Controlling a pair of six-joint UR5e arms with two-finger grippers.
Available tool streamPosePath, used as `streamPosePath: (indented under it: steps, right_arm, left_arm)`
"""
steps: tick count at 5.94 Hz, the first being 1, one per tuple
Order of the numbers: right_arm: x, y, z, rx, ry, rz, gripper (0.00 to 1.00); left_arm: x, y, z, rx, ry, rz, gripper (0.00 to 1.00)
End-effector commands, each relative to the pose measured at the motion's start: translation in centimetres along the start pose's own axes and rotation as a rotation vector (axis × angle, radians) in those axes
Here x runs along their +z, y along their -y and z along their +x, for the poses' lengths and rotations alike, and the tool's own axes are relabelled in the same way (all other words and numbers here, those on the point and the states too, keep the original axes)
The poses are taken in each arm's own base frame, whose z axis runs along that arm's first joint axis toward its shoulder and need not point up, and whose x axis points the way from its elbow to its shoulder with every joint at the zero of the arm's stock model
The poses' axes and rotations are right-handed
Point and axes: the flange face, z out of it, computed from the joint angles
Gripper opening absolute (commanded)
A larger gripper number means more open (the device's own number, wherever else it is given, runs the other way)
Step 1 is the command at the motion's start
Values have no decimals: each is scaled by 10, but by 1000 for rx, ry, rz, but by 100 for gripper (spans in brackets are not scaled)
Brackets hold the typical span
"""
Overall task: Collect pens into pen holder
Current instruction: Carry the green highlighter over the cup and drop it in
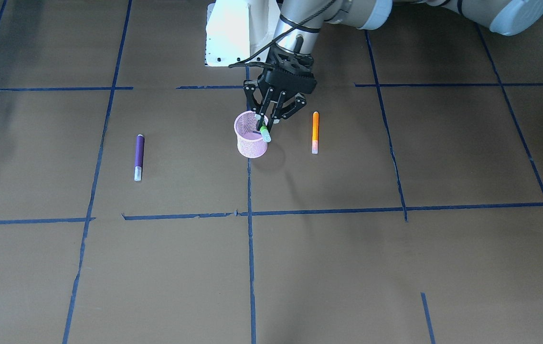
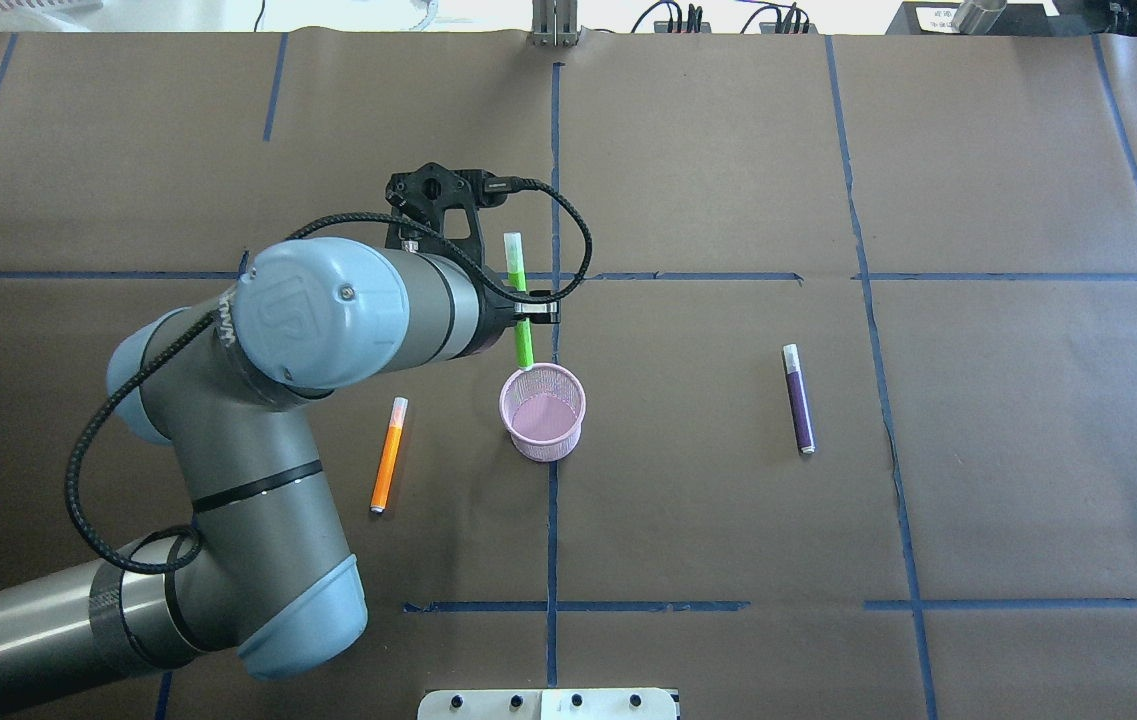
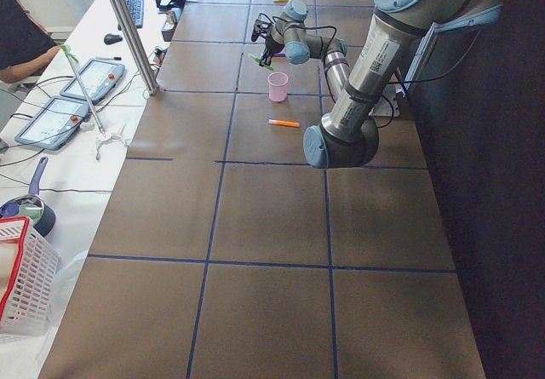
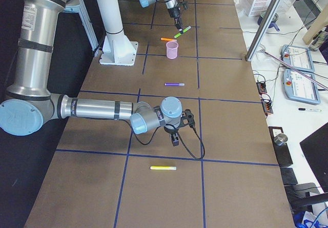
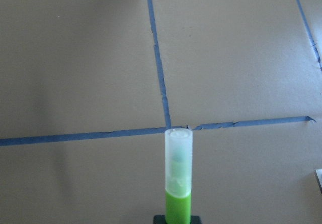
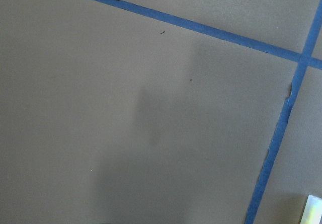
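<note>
My left gripper is shut on the bright green pen and holds it tilted, pale cap pointing away from the robot. The pen's lower end is at the rim of the pink mesh pen holder, just above it. The wrist view shows the green pen sticking out over the table. The orange pen lies on the table on the holder's left. The purple pen lies on its right. My right gripper shows only in the exterior left and right views, low over the table, and I cannot tell whether it is open or shut.
Blue tape lines mark a grid on the brown table. A yellow pen lies near my right gripper. The white robot base stands behind the holder. Tablets and baskets sit beyond the table's far edge.
</note>
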Motion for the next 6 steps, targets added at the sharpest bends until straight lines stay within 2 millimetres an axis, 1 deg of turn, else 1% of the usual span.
streamPosePath:
  steps: [1,2,3,5,6]
  right_arm:
    - [2,-1,1,3,0,-3,100]
    - [2,-2,2,3,0,-3,100]
    - [2,-2,2,3,-2,-3,100]
    - [1,-1,2,2,-2,-2,100]
    - [1,0,1,0,-2,0,100]
  left_arm:
    - [7,-18,8,7,16,25,6]
    - [15,-32,7,22,34,37,9]
    - [18,-39,6,26,40,33,17]
    - [21,-40,4,29,48,31,61]
    - [22,-41,4,31,49,31,71]
